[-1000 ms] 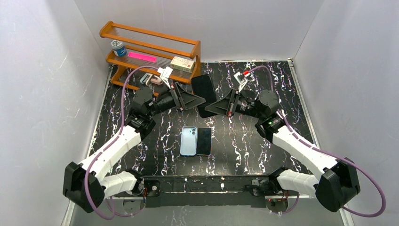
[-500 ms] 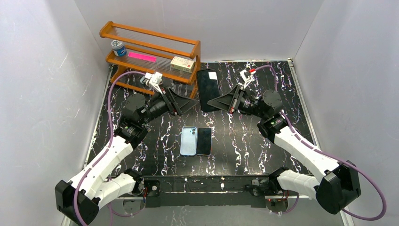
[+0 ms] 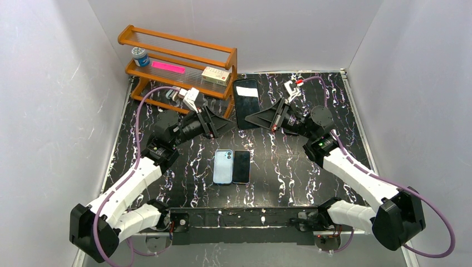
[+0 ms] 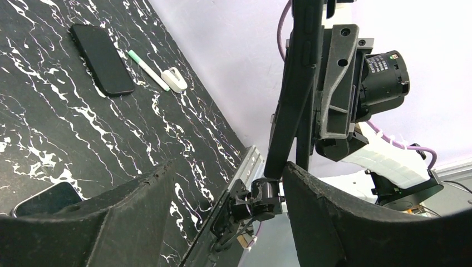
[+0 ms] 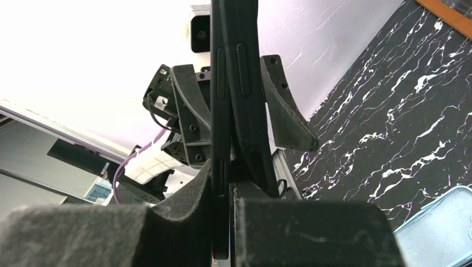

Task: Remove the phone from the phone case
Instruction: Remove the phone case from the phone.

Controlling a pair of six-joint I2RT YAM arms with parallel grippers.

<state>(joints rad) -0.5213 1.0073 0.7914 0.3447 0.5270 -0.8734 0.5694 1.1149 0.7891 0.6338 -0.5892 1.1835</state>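
My right gripper is shut on the lower end of a black cased phone and holds it upright above the back middle of the table. In the right wrist view the gripper clamps it edge-on, and two black layers stand close together, parting slightly toward the bottom. My left gripper is open just left of the phone and apart from it. In the left wrist view its jaws stand wide, and the phone's edge rises beyond them.
A light blue phone and a black phone lie side by side at the table's middle. A wooden rack stands at the back left. The left wrist view shows another black phone, a pen and a small white object.
My left gripper has come off the black phone and drawn back to the left. My right gripper has carried the phone toward the back and stood it more upright.
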